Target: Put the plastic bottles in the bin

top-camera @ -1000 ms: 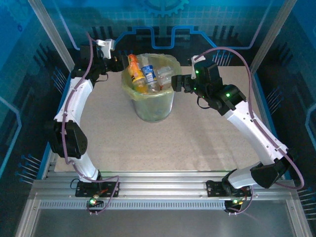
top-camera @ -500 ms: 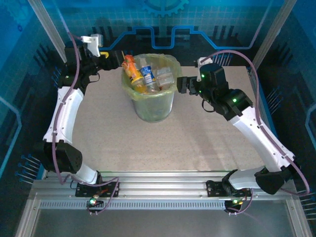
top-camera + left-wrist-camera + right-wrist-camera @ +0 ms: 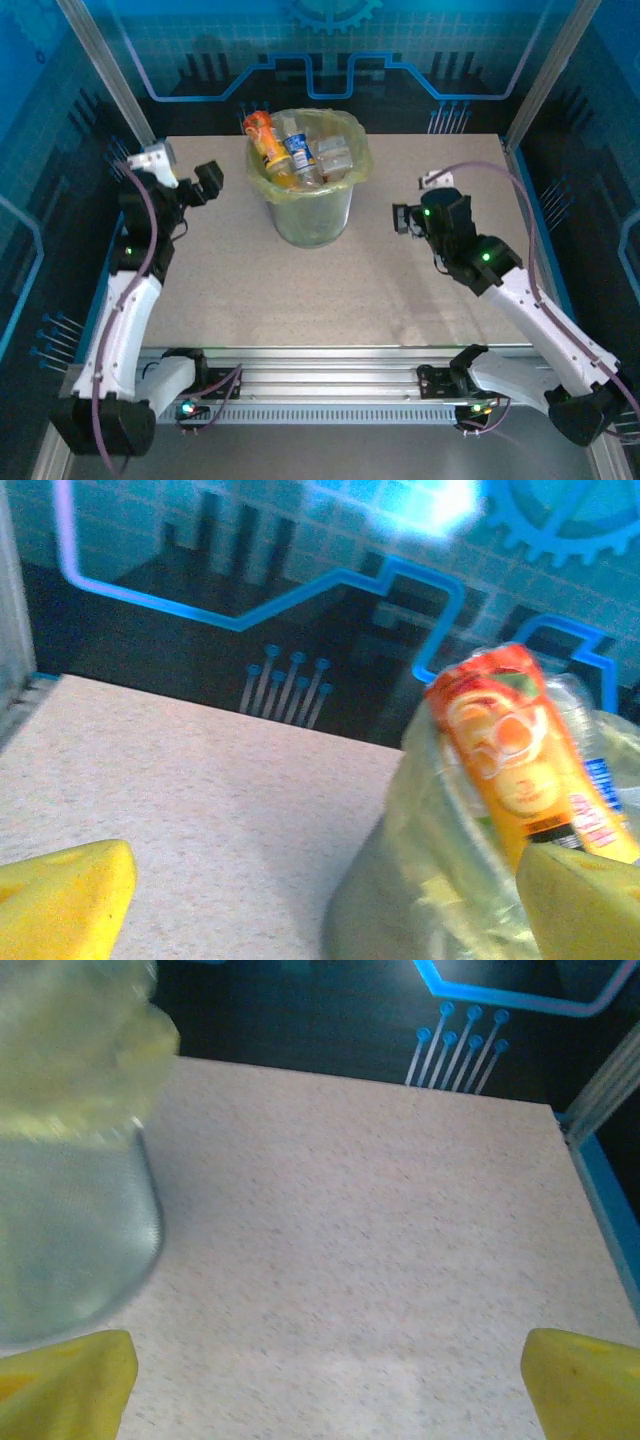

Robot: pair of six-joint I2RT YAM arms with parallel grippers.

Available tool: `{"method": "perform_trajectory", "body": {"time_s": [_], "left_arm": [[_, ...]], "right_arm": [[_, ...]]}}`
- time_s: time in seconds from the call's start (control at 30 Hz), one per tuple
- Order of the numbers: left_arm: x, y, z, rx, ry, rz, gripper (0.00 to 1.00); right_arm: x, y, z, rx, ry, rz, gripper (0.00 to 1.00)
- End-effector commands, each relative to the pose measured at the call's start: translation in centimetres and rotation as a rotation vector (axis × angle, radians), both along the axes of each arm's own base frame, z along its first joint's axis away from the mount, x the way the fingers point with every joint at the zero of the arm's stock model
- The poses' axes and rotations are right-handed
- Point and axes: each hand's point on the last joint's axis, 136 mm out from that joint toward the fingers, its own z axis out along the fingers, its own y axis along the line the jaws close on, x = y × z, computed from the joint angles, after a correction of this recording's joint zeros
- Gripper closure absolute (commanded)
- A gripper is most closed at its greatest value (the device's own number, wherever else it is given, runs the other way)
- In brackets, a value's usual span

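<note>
Bin: the round pale bin (image 3: 312,215) stands at the far middle of the tabletop (image 3: 330,290). A yellow-green bag (image 3: 258,175) is folded over its rim.
Bottles: every one of the plastic bottles (image 3: 335,155) you can see lies inside the bin, heaped up to the rim. An orange-labelled bottle (image 3: 267,140) pokes up tilted on the left side, with a blue-labelled bottle (image 3: 298,150) just beside it.
Left gripper: your left gripper (image 3: 207,180) sits left of the bin and apart from it, spread wide. In its wrist view the yellow pads (image 3: 62,900) stand at either edge with nothing between them, and the orange-labelled bottle is ahead to the right.
Right gripper: your right gripper (image 3: 402,218) sits right of the bin and apart from it, just as wide and holding nothing. Its wrist view has the bin wall on the left and bare tabletop ahead.
Step in hand: both hands look free and no bottle is being carried. You appear to be between a drop and the next pick, or at the end of the task.
Next move: check the table edges and the spots your arms hide. If a bottle turns up, take it with the nearer arm, lift it well above the rim and release it over the middle of the heap.
Watch for: the orange-labelled bottle rides high and leans toward the left rim, so a brush from your left arm could probably tip it out.
</note>
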Motion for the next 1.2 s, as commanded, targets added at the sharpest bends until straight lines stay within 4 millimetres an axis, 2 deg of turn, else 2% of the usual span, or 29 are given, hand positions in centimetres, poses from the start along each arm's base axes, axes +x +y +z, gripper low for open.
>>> {"method": "perform_trajectory", "body": {"time_s": [0.0,0.1,0.3,0.4,0.6,0.83,0.97,1.17], "left_arm": [[-1.5,2.7,-1.3,0.012,-0.082,0.153,0.01],[-2.6,3.2,-4.2,0.025,-0.075,0.184,0.01],[-3.2,3.9,-10.9,0.077,-0.012,0.218,0.01],[-3.0,4.1,-13.3,0.127,-0.024,0.224,0.01],[-1.6,4.0,-17.8,0.155,0.070,0.203,0.01],[-0.6,3.9,-20.0,0.193,0.097,0.176,0.01],[-0.1,4.1,-20.9,0.202,0.101,0.158,0.01],[0.8,4.8,-20.9,0.179,0.088,0.137,0.01]], "right_arm": [[0.4,-2.3,0.4,-0.025,-0.103,-0.067,0.00],[0.2,-3.6,-2.3,-0.022,-0.073,-0.086,0.00],[0.8,-4.6,-6.2,-0.077,-0.093,-0.062,0.00],[1.4,-5.3,-7.8,-0.074,-0.075,-0.070,0.00],[2.5,-6.2,-10.9,-0.054,-0.051,-0.070,0.00],[3.4,-6.9,-13.1,-0.009,-0.083,-0.045,0.00],[4.1,-6.7,-13.6,0.005,-0.121,-0.013,0.00],[5.4,-6.0,-14.4,0.019,-0.147,0.055,0.00]]}}
